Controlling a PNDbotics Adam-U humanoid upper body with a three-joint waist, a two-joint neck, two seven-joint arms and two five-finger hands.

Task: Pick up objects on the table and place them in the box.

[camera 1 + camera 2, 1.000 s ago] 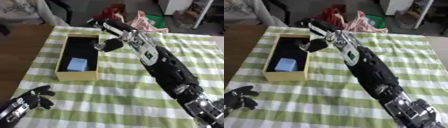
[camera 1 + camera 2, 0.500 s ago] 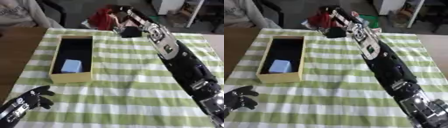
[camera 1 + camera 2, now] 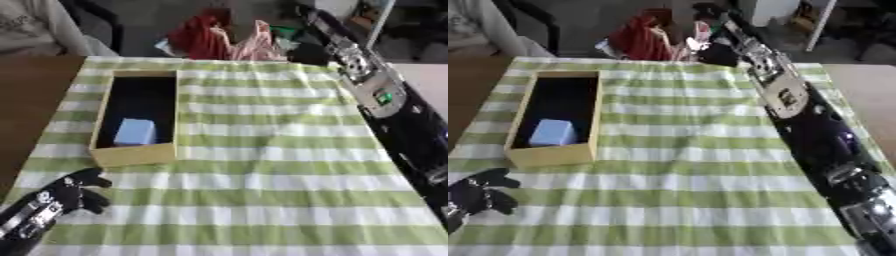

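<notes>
So far one pale blue block [image 3: 134, 132] lies in the box [image 3: 131, 155]; the right hand [image 3: 710, 15], far off, can't be read, while the left hand [image 3: 74, 192] rests relaxed.

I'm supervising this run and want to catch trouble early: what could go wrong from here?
The right arm stretches past the table's far edge, toward the red and pink cloth piled there; its hand is too blurred to read, so it may snag cloth or grasp blindly. Swinging back, the long arm could sweep across the box and knock it askew. The left hand rests near the box's front corner and could bump it.
</notes>
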